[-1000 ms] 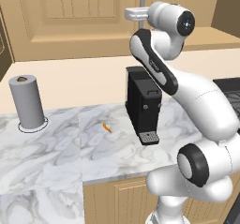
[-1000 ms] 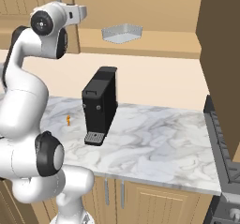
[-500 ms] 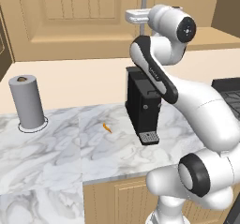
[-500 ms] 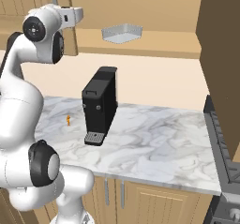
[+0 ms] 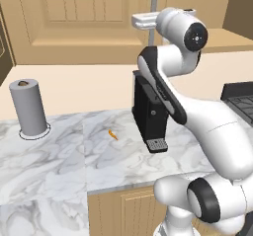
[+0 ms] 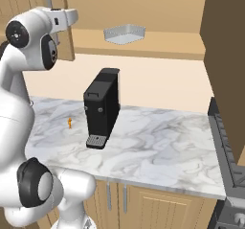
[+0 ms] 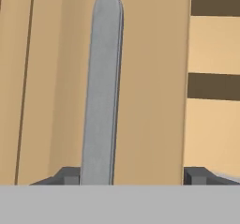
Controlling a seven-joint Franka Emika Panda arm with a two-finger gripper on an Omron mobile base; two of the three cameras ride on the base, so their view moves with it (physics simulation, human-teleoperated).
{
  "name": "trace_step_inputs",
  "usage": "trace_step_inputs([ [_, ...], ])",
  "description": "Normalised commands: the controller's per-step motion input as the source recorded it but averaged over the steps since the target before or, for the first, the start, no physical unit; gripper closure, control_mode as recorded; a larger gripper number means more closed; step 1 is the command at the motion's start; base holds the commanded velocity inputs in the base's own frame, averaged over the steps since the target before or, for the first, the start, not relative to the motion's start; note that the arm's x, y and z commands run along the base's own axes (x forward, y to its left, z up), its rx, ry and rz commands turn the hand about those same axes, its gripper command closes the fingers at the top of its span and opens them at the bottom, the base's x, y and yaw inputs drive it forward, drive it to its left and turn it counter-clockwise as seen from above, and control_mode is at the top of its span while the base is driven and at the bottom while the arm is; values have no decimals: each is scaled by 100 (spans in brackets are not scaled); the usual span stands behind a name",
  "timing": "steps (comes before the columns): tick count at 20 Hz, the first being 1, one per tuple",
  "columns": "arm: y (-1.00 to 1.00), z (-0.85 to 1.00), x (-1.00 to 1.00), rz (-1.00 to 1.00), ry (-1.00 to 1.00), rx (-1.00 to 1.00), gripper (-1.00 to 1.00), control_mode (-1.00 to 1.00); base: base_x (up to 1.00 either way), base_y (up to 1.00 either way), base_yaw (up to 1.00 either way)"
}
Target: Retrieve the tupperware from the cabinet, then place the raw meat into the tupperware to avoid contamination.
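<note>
I am holding the gripper (image 7: 131, 176) up at the cabinet (image 5: 84, 13) door, its two dark tips spread wide on either side of the long silver bar handle (image 7: 102, 87), which is running up to twelve o'clock between them; whether either tip is touching the bar I cannot tell. The tupperware (image 6: 124, 33) is sitting on the open shelf at about one o'clock from the black coffee machine (image 6: 101, 107), well apart from the hand. It is looking like thin translucent plastic, so I am judging it light, slightly flexible and easy to tip; I would be taking it across one long rim wall with a gentle pinch, not squeezing hard enough to bow it. The raw meat (image 5: 113, 134), a tiny orange sliver, is lying on the marble counter (image 5: 54, 166) at about nine o'clock from the coffee machine, near it but apart. I am expecting it to be soft and slippery, needing a low, centred pinch. The counter is looking smooth and polished, so things may slide on it. A grey paper-towel roll (image 5: 28, 107) is standing upright toward the counter's left end. A dark stovetop (image 6: 229, 156) is edging the counter at three o'clock, with tan lower doors (image 6: 143, 206) beneath.
</note>
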Motion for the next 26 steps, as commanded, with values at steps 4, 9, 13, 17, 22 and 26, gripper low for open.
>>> trace_step_inputs([
  [4,67,18,-51,-6,5,-9,100,-100,0,0,0],
  [9,80,11,-55,-4,6,-12,100,-100,0,0,0],
  [13,89,3,-61,-2,5,-13,100,-100,0,0,0],
  [17,94,0,-64,-2,5,-14,100,-100,0,0,0],
  [22,95,0,-64,-2,5,-13,100,-100,0,0,0],
  [26,95,0,-64,-2,6,-13,100,-100,0,0,0],
])
